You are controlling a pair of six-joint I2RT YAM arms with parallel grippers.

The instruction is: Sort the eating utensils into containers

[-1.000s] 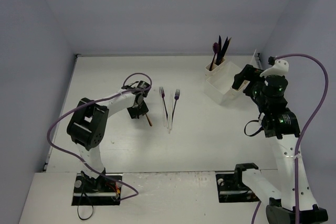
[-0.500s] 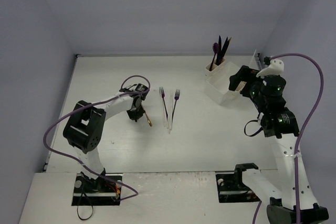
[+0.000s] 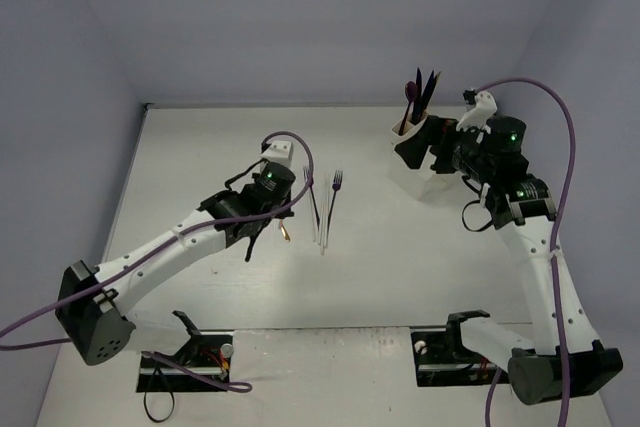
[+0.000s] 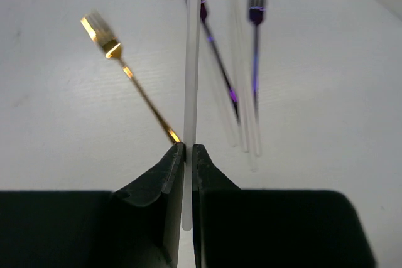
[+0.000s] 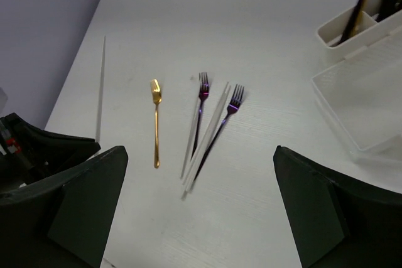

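Raised off the table [image 4: 63,130] since a second ago: clear plastic utensil [image 4: 191,61] held in the left gripper [image 4: 188,149].
Closed jaws are pinching it near one end; gold fork [image 4: 135,83] and purple forks [image 4: 254,48] are lying on the table beyond. Right gripper [image 5: 199,155] is hanging wide open near the organizer [image 5: 364,98], whose cup [image 3: 412,133] is holding dark purple utensils [image 3: 418,92].

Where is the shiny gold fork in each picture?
Top external: gold fork left of centre.
Left wrist: gold fork upper left, slanting.
Right wrist: gold fork left of centre, tines pointing up.
Shared landmark: two purple forks just to its right in all three.
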